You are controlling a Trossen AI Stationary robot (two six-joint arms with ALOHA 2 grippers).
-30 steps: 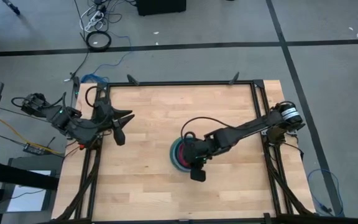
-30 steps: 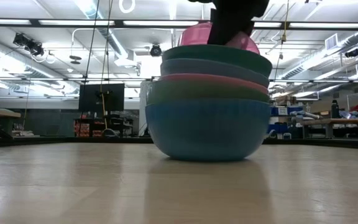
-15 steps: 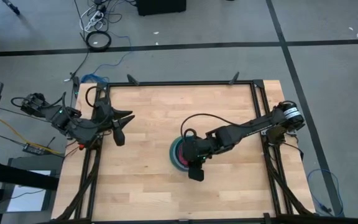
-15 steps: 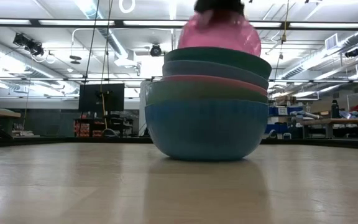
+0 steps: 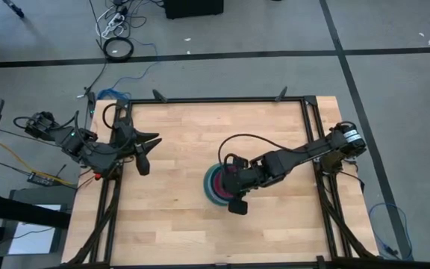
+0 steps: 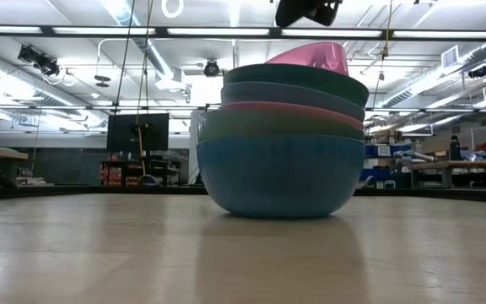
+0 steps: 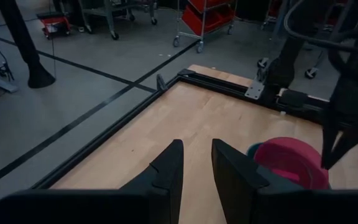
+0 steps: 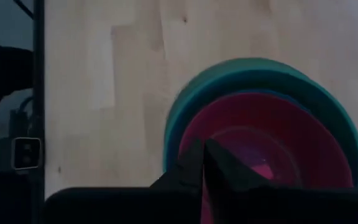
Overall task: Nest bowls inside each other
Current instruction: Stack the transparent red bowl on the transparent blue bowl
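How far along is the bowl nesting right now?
Done: the large bowls sit in one stack. In hand: nothing; the right tool is shut and empty above the magenta bowl, which sits tilted on top. Left: that bowl looks unsettled. The left tool waits at the table edge.

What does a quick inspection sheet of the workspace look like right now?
Surface: wooden table, bare around the stack.
Job's things: bowls nested in one stack, blue at the bottom; magenta bowl on top sits tilted, not fully seated.
Clutter: nothing seen on the table.
Grippers: right gripper shut, empty, above the stack; left gripper slightly open, empty, parked at the table's left edge.
Cables: cable looping along the right arm; loose wires off the table's left side.
Surroundings: carts and workshop floor beyond; no person seen.
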